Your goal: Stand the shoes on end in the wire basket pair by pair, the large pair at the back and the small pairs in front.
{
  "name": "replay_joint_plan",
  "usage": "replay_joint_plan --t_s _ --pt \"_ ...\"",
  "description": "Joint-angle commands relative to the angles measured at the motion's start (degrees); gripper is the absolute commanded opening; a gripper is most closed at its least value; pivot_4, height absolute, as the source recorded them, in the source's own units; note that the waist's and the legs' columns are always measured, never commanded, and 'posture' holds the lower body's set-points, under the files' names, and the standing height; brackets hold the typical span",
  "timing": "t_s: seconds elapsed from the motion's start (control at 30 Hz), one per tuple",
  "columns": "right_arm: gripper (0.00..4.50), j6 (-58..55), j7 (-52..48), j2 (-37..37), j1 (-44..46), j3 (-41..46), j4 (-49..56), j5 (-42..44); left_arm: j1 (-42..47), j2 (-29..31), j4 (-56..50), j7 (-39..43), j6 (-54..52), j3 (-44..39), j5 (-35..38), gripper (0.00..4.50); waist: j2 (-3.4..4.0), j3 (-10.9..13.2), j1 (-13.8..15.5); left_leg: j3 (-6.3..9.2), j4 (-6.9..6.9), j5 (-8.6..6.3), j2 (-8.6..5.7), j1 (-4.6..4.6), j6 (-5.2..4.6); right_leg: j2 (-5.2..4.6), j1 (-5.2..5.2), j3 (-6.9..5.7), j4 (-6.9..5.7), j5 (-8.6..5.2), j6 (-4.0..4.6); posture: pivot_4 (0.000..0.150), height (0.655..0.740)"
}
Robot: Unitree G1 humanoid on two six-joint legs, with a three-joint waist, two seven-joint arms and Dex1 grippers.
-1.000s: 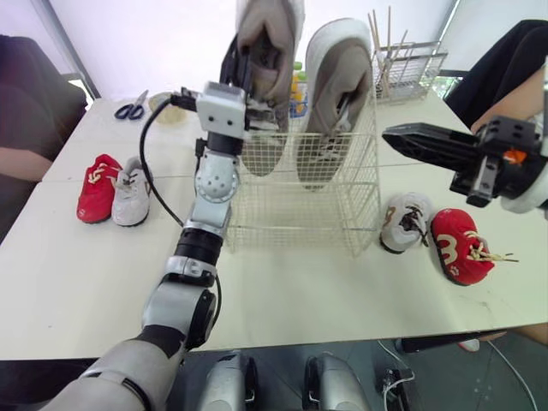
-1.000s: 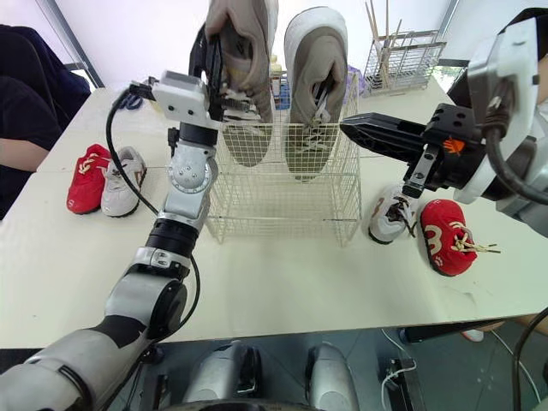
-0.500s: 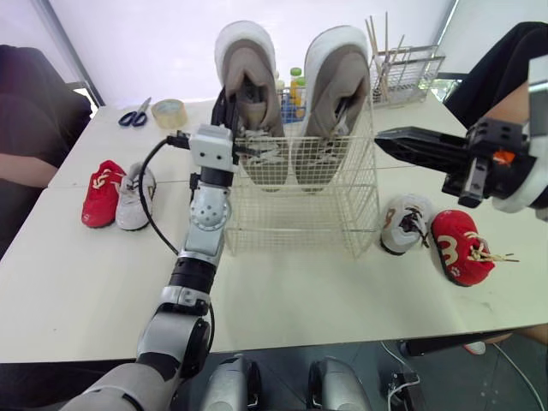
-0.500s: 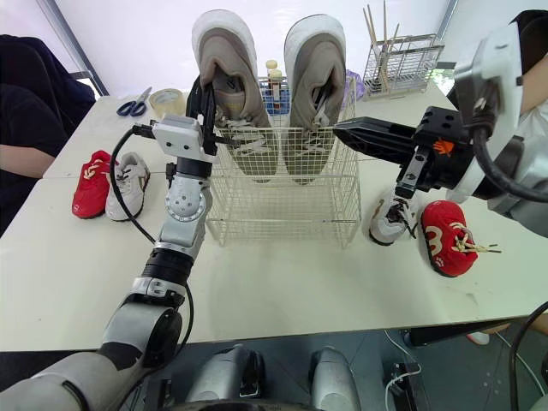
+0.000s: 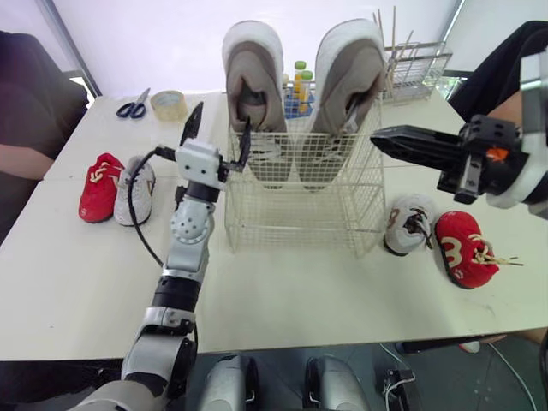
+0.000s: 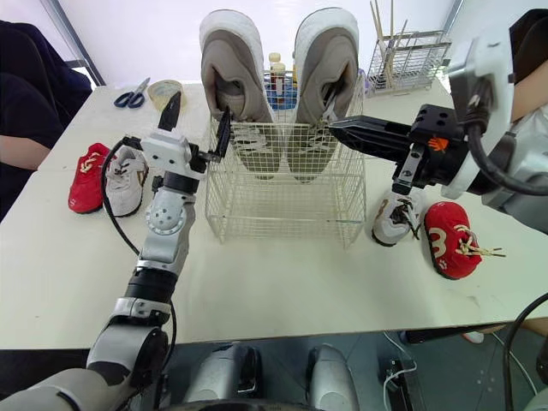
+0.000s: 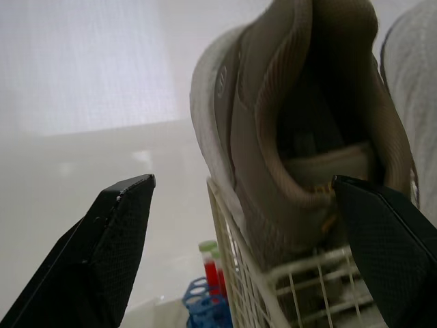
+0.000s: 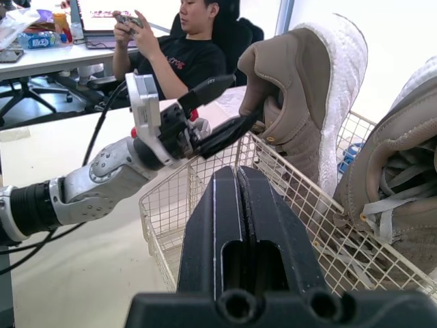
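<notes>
Two large tan shoes stand heel-up at the back of the wire basket (image 5: 295,214): the left one (image 5: 253,81) and the right one (image 5: 349,77). My left gripper (image 5: 217,133) is open at the basket's left rim. In the left wrist view its fingers (image 7: 113,239) straddle the left shoe's heel (image 7: 300,137) without touching it. My right gripper (image 5: 385,137) hovers shut and empty at the basket's right rim, pointing left. A small red shoe (image 5: 98,187) and a small grey shoe (image 5: 134,190) lie left of the basket. Another small grey shoe (image 5: 407,224) and red shoe (image 5: 467,248) lie on its right.
Scissors (image 5: 133,107) and a tape roll (image 5: 169,104) lie at the back left. A blue tube rack (image 5: 295,98) stands behind the basket, and a wire rack with sticks (image 5: 415,68) at the back right. People sit at both table ends (image 5: 26,103).
My left gripper has opened and let go of the left large shoe, which has come down into the basket. The left arm has dropped lower and drawn slightly left. The right gripper stays put.
</notes>
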State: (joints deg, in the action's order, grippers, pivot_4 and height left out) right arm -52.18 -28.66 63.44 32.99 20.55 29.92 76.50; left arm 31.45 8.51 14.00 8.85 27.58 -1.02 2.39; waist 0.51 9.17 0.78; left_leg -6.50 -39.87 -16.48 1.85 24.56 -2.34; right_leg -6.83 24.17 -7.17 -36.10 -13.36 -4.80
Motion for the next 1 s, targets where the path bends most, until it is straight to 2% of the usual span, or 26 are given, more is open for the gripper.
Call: replay_joint_plan --t_s 0.03,0.13,0.33,0.47,0.63,0.73,0.87,1.0 --pt "0.0 1.2 -1.0 -0.2 1.3 1.2 -0.6 -0.7 -1.7 2.7 -10.4 4.4 -6.1 -0.9 5.7 4.44 -0.06 0.1 0.0 0.0 0.0 0.0 0.0 0.02 0.0 0.0 0.04 0.0 -0.03 0.03 -0.05 0.15 0.74" --pt "0.0 1.2 -2.0 -0.2 1.2 1.2 -1.2 -1.3 -3.9 5.3 -18.5 7.3 -13.9 -1.9 11.5 4.44 -0.19 0.2 0.0 -0.01 0.0 0.0 0.0 0.04 -0.01 0.0 0.04 -0.02 -0.02 0.03 -0.05 0.15 0.74" --pt "0.0 0.8 -5.7 1.0 -0.7 2.6 -3.5 -4.1 -4.7 15.0 -33.7 12.0 -39.2 -6.3 30.9 4.44 -0.33 0.4 -0.1 0.01 0.0 -0.02 0.02 0.04 -0.01 0.03 0.05 0.0 0.01 0.02 -0.04 0.15 0.74" --pt "0.0 -0.1 -8.9 3.8 -4.3 4.4 -5.8 -8.4 -1.6 30.4 -34.6 19.8 -62.0 -14.0 53.0 4.44 -0.43 0.7 -0.1 0.01 0.0 -0.01 -0.01 0.05 -0.01 0.05 0.06 0.0 0.0 0.01 -0.06 0.15 0.74" --pt "0.0 -0.6 -11.9 5.7 -9.2 8.8 -8.1 -12.4 1.6 45.5 -30.1 31.3 -80.8 -18.4 70.9 4.44 -0.3 1.0 -0.1 -0.04 0.01 0.01 -0.03 0.05 0.04 0.06 0.1 -0.01 0.0 -0.03 -0.13 0.15 0.74" --pt "0.65 -1.7 -11.2 5.8 -12.7 11.2 -7.9 -14.9 2.5 49.8 -28.3 38.0 -85.1 -17.6 73.0 4.5 -0.36 1.1 0.0 -0.09 0.01 0.17 -0.05 0.05 0.32 0.06 0.1 0.0 -0.02 -0.06 -0.17 0.15 0.74" --pt "2.4 -3.4 -11.9 7.0 -22.0 15.5 -6.6 -22.2 5.0 50.3 -28.8 42.2 -86.8 -14.9 72.7 4.5 -0.42 1.2 0.3 -0.1 0.01 0.17 -0.05 0.06 0.34 0.07 0.09 -0.01 0.0 -0.07 -0.18 0.15 0.74" --pt "4.37 -8.9 -5.1 4.4 -27.1 17.6 -1.8 -23.9 8.0 47.9 -27.5 43.9 -87.8 -12.1 71.8 4.5 -0.37 1.2 0.0 -0.19 0.01 0.17 -0.07 0.05 0.36 0.05 0.12 0.12 0.01 -0.07 -0.18 0.15 0.74"
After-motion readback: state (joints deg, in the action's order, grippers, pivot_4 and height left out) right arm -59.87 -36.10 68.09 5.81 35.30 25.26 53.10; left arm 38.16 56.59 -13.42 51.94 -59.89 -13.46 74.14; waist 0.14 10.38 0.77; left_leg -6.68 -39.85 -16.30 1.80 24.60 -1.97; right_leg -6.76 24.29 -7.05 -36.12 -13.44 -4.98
